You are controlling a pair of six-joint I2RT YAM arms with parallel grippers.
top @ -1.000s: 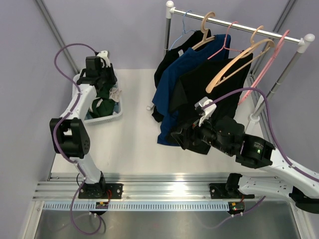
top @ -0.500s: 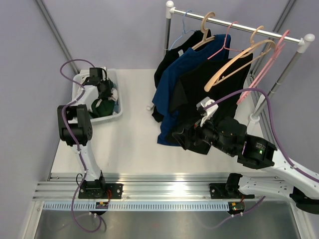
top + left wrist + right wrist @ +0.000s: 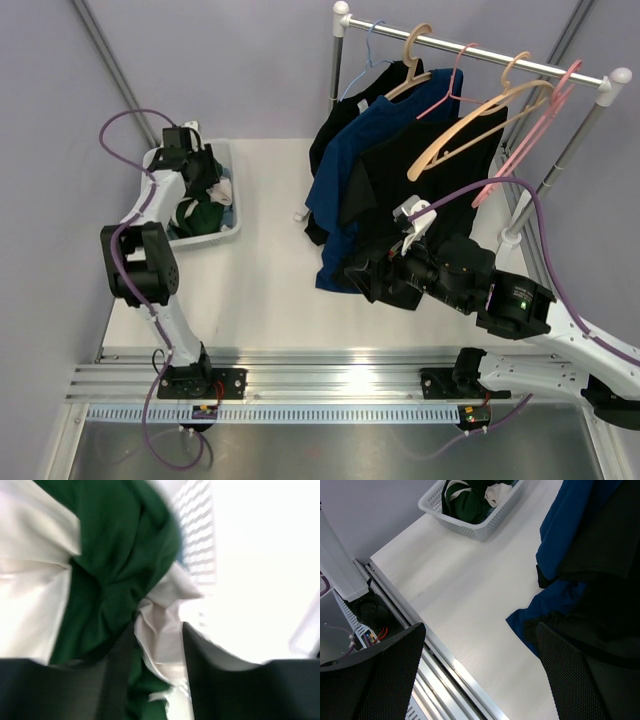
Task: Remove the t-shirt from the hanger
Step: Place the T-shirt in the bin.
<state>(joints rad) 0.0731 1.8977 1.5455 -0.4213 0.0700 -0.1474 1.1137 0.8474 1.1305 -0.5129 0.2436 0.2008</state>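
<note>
Three t-shirts hang on the rack (image 3: 480,50): a black one at the back (image 3: 345,120), a blue one (image 3: 350,170) and a black one in front (image 3: 420,170) on a pink hanger (image 3: 470,125). My right gripper (image 3: 362,275) hovers high above the table by their hems, open. In the right wrist view, only bare table lies in my right gripper (image 3: 480,627), with the blue hem (image 3: 535,622) close to one finger. My left gripper (image 3: 205,172) is down over the basket. Seen blurred from its wrist, my left gripper (image 3: 157,630) is open, with white cloth (image 3: 165,605) lying in the gap beside green cloth (image 3: 110,555).
A white basket (image 3: 232,215) of green and white clothes stands at the back left, also seen as the basket (image 3: 465,527) from the right wrist. An empty pink hanger (image 3: 530,135) hangs at the rack's right end. The aluminium rail (image 3: 320,380) runs along the near edge.
My left gripper dropped into the basket, then drew slightly back and left, its fingers spreading. The right arm and the shirts have stayed where they were.
</note>
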